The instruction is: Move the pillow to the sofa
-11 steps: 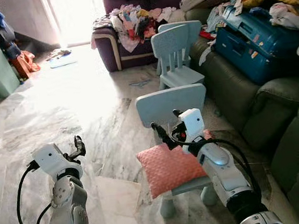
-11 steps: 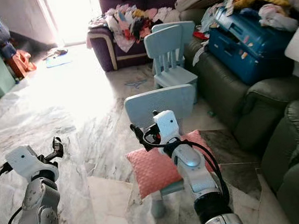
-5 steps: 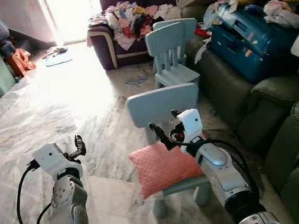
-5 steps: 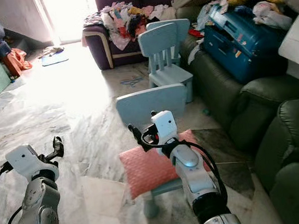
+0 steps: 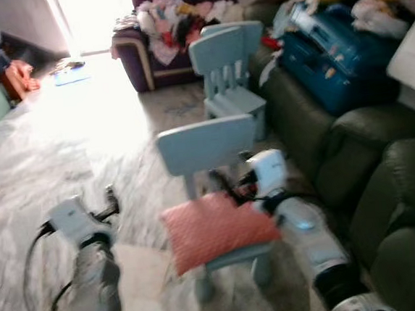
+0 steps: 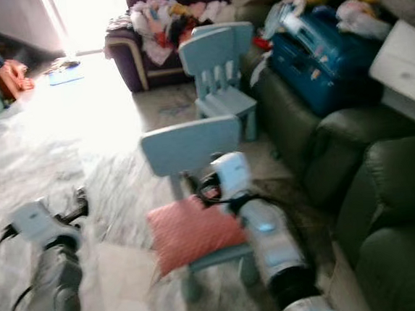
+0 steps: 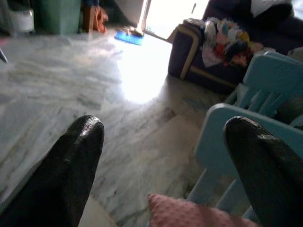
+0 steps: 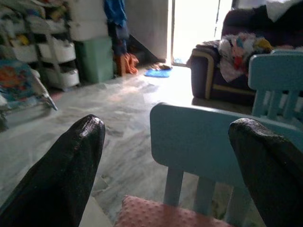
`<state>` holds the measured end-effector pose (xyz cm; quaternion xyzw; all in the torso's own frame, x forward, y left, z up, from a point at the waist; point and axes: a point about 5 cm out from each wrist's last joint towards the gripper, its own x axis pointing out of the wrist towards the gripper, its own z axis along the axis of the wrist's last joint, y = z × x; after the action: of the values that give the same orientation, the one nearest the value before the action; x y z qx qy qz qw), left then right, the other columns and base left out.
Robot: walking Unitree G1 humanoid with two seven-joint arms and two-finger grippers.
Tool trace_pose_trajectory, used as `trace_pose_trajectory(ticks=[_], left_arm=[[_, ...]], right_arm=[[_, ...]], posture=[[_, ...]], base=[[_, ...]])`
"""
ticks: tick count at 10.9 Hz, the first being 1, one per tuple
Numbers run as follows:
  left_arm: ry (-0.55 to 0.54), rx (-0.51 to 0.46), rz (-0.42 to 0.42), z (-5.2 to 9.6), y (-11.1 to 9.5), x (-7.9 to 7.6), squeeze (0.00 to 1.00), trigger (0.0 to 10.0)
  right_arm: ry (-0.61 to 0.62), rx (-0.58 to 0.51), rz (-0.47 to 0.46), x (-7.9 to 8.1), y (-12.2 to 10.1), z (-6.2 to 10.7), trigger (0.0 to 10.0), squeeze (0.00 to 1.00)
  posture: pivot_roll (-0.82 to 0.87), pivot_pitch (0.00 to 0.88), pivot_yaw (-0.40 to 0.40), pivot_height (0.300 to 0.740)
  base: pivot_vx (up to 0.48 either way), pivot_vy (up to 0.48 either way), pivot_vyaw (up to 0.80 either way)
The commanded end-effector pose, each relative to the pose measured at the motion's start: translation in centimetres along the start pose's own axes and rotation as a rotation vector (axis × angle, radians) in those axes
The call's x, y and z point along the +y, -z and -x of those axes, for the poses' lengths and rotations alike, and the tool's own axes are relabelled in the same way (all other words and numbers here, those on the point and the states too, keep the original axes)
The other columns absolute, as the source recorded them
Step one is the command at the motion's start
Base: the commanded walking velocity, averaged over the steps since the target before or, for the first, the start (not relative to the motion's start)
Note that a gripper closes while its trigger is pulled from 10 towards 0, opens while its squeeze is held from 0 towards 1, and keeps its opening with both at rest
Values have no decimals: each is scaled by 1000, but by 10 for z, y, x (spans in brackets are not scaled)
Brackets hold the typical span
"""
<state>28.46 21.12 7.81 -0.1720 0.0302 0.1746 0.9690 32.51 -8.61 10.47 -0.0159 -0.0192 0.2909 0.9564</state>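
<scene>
A pink dotted pillow (image 5: 217,229) lies on the seat of a small light-blue chair (image 5: 205,144) in front of me. The dark green sofa (image 5: 386,205) stands just to the right of that chair. My right gripper (image 5: 228,183) hovers open over the pillow's far edge, near the chair's backrest, holding nothing. In the right wrist view its fingers (image 8: 66,175) frame the backrest (image 8: 203,142), with the pillow (image 8: 165,213) low between them. My left gripper (image 5: 109,199) is open over the floor, left of the chair. The head views are blurred.
A second light-blue chair (image 5: 223,67) stands farther back. A blue suitcase (image 5: 336,49) and piled laundry sit on the sofa, and a purple armchair (image 5: 155,51) heaped with clothes is at the back. A white box (image 5: 414,64) is at the right. Marble floor (image 5: 68,138) lies open to the left.
The whole picture has shifted left and slightly up and blurred, so the camera is moving toward the sofa side. Both grippers keep the same pose relative to me.
</scene>
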Motion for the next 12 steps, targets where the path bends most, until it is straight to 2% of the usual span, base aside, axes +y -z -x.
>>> trace_pose_trajectory(ticks=[1, 12], left_arm=[[14, -2, 3, 0, 1, -6, 0, 10000], [-14, -17, 47, 0, -2, 0, 0, 10000]], right_arm=[[14, 3, 23, -9, -2, 2, 10000, 0], [16, -2, 26, -11, -4, 1, 10000, 0]], posture=[[-199, 0, 46, 740], [-193, 0, 46, 740]], base=[[0, -379, 0], [0, 0, 0]])
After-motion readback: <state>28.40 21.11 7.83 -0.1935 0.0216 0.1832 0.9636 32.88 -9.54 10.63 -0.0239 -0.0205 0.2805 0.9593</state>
